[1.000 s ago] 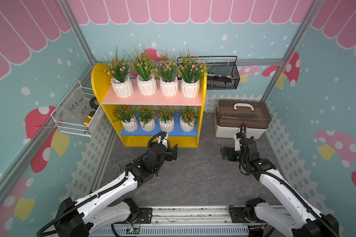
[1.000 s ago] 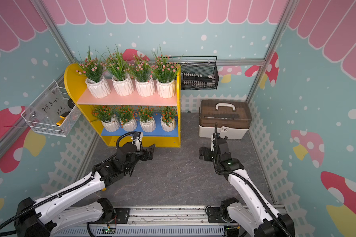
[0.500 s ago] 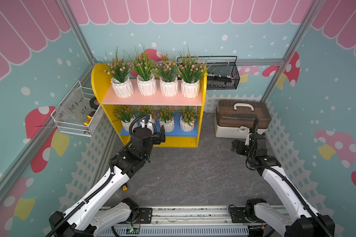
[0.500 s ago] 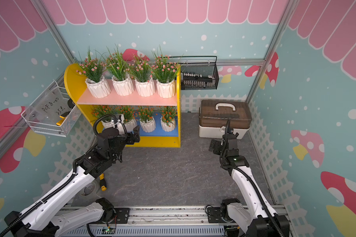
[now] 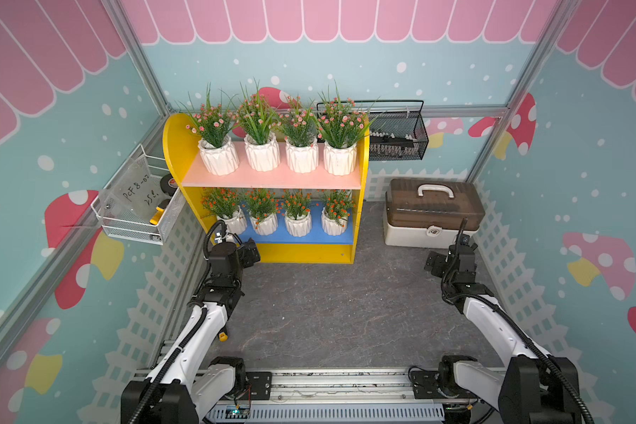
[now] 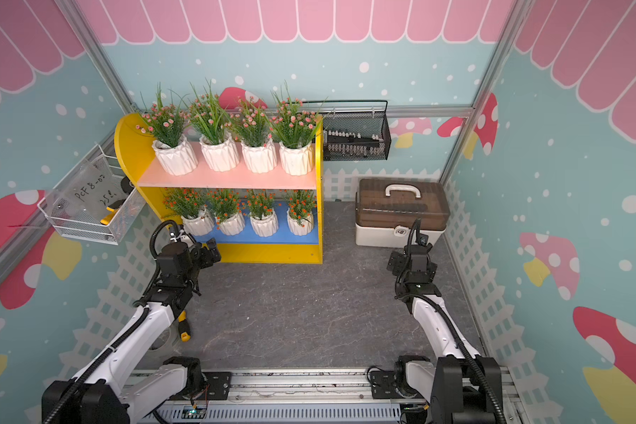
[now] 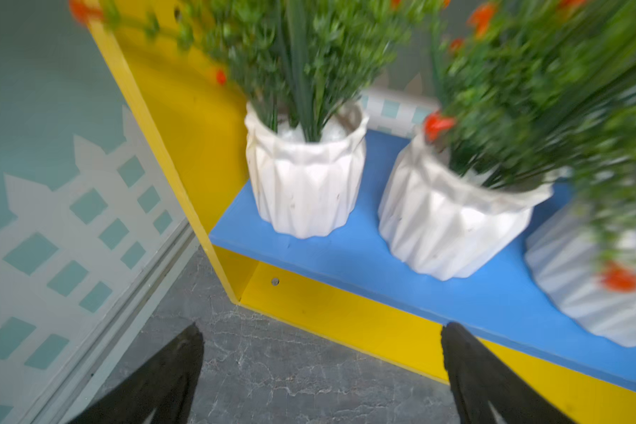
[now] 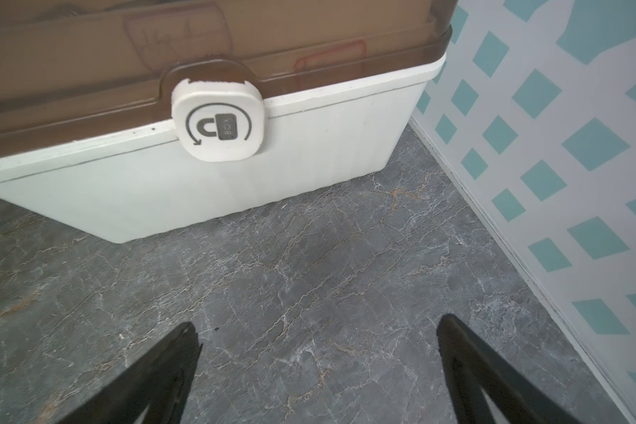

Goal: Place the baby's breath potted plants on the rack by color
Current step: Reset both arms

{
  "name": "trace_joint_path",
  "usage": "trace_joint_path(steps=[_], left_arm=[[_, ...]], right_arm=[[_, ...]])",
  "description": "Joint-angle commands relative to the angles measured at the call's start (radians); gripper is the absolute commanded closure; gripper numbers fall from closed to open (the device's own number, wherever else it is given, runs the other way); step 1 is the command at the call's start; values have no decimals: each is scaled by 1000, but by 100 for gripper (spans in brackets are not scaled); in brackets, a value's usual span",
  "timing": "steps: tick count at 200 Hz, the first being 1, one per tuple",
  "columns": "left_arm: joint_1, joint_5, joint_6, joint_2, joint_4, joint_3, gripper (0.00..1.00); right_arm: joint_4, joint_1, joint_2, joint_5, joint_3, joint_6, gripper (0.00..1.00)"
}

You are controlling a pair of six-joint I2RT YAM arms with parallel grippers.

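Left gripper (image 7: 321,326), jaws spread fully and empty, hung just off the rack (image 5: 360,220) at its 7 o'clock corner. The right gripper (image 8: 316,321), equally wide and empty, faced the latch (image 8: 217,121) of the storage box (image 5: 430,224), which sat at 1 o'clock on the floor (image 5: 327,312). All eight plants stood on the rack at 11 o'clock: four pink-blossomed plants (image 5: 259,158) in a row on the pink upper board (image 5: 272,180), four orange-red plants (image 5: 298,224) on the blue lower board (image 5: 309,236). Sorting by colour therefore looked complete; the remaining move, as judged, called only for drawing both arms clear without brushing the foliage. Pots (image 5: 338,159): white, matte, sharply pleated in facets, flaring slightly to the rim — probably rigid and easy to pinch. Sprigs (image 5: 213,121): thin green blades, likely springy plastic. Boards: smooth, flat, painted; side panels (image 5: 173,147) yellow, rounded on top. Floor: grey, with pale marble-like veining.
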Motion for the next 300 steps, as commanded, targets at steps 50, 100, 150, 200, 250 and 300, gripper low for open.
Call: trace_joint_path(steps=[50,100,150,200,250,300], left_arm=[[32,81,68,160,577,-235,1],[34,135,89,259,801,-306,1],[25,196,121,472,984,-300,1],[-4,170,154,483,831,-211,1],[-5,113,133,482,801,-195,1],[-13,100,138,478,796,-197,1]], right_arm=[[471,-26,41,-40,-209,-183,0],[700,-27,177,-81,-248,-190,1],[990,-27,298,-166,-318,-254,1],[1094,-26,391,-266,-321,-294,0],[962,-24,392,-227,-256,-282,0],[934,-22,395,-240,-239,-290,0]])
